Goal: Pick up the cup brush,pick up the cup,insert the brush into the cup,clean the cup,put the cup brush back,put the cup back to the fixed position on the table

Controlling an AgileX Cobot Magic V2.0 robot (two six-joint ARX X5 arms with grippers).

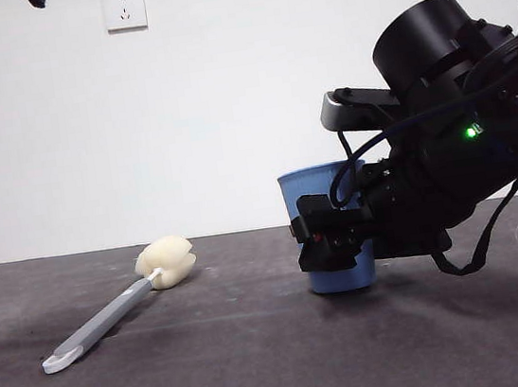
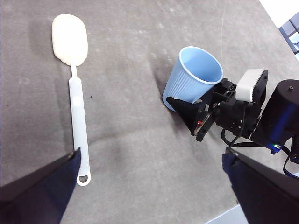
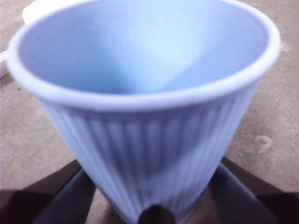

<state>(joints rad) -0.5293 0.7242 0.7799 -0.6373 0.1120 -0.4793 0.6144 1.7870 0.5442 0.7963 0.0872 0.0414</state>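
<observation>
The blue ribbed cup [image 1: 320,185] stands upright on the dark table [image 1: 263,365]. My right gripper [image 1: 330,241] reaches in from the right, low at the cup's base. In the right wrist view its jaws press against both sides of the cup [image 3: 149,140], shut on it. The cup brush [image 1: 112,313] lies flat on the table to the left of the cup, with its cream sponge head [image 1: 166,261] toward the wall and its looped end [image 1: 59,360] nearest the front. My left gripper [image 2: 149,156] hangs high above the table, open and holding nothing, with the brush [image 2: 77,116] and cup [image 2: 194,77] below it.
A white wall with two sockets [image 1: 124,8] runs behind the table. The right arm's bulky black body [image 1: 463,147] and cables fill the space right of the cup. Bare tabletop lies between brush and cup.
</observation>
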